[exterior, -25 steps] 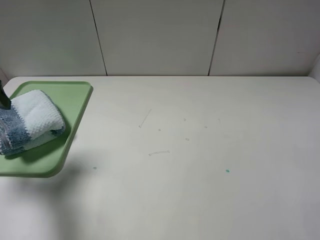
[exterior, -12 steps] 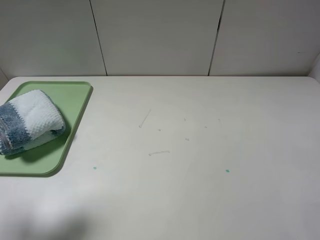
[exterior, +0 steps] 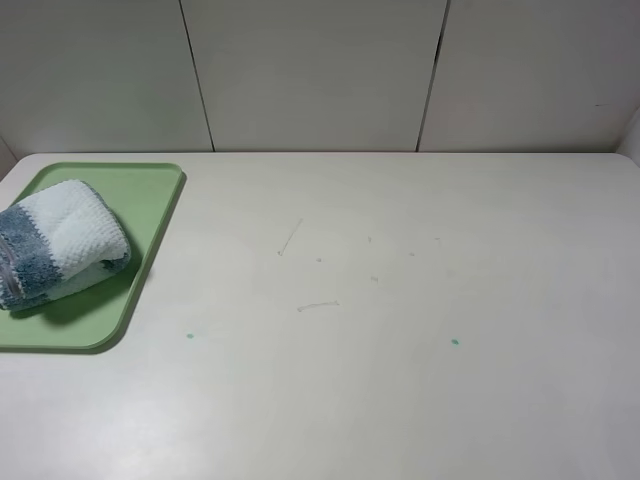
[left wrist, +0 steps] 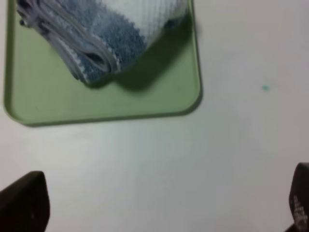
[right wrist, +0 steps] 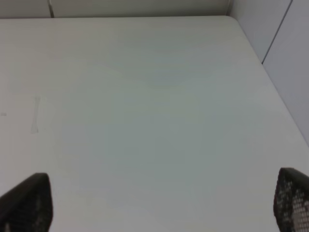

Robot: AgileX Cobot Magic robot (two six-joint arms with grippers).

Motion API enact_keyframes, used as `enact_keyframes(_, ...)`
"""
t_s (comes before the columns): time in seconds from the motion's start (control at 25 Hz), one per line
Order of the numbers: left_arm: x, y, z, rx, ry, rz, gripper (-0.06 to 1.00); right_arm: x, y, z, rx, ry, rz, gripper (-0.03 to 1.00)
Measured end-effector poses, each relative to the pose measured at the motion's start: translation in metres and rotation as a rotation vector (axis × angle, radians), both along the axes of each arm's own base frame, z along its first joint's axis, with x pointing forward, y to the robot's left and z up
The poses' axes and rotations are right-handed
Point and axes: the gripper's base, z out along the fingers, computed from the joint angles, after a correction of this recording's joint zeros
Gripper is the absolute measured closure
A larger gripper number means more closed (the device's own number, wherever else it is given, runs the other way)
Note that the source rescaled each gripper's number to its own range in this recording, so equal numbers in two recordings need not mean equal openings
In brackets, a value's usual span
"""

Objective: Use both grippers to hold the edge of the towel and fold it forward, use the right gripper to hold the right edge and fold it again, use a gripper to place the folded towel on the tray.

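The towel [exterior: 60, 243], folded into a thick bundle with slate-blue and whitish stripes and grey binding [left wrist: 63, 36] at its layered edges, lies on the pale-green tray [exterior: 150, 215] at the left of the exterior view. The left gripper [left wrist: 159, 208] and right gripper [right wrist: 159, 205] both stand with jaws wide apart, holding nothing, above the bare white table [exterior: 400, 300]
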Motion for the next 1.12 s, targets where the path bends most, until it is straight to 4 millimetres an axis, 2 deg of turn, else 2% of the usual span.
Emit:
enact_keyframes(0.44, -0.044, -0.008, 0.002, 0.019, -0.225, -0.015, -0.06, 0.0, 0.0, 0.0, 0.0, 0.0, 0.0, -0.03)
enact_keyframes(0.68, -0.067, -0.006, -0.006, 0.068, -0.33, 0.003, -0.06, 0.0, 0.0, 0.0, 0.0, 0.0, 0.0, -0.03)
enact_keyframes(0.8, -0.064, -0.003, -0.022, 0.017, -0.315, -0.001, -0.06, 0.0, 0.0, 0.0, 0.0, 0.0, 0.0, -0.03)
enact_keyframes(0.96, -0.048, -0.001, -0.043, -0.037, -0.293, -0.028, -0.06, 0.0, 0.0, 0.0, 0.0, 0.0, 0.0, -0.03)
enact_keyframes(1.12, -0.043, 0.0, -0.052, -0.054, -0.288, -0.052, -0.06, 0.0, 0.0, 0.0, 0.0, 0.0, 0.0, -0.03)
